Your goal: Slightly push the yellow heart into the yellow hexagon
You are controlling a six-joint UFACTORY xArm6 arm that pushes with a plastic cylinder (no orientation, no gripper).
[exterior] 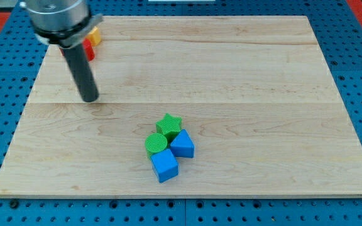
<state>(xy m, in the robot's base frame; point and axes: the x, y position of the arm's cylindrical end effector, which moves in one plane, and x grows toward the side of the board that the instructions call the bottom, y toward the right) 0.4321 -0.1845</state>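
My tip (90, 98) rests on the wooden board (231, 75) in its upper left part. A yellow block (95, 34) and a red block (88, 51) sit near the board's top left corner, touching each other, mostly hidden behind my rod; their shapes cannot be made out. My tip is below them in the view, a short way apart from both. Only one yellow block shows.
A cluster sits low in the middle of the board: a green star (168, 124), a green cylinder (157, 144), a blue block (182, 144) and a blue cube (164, 165), all touching. Blue pegboard (357, 63) surrounds the board.
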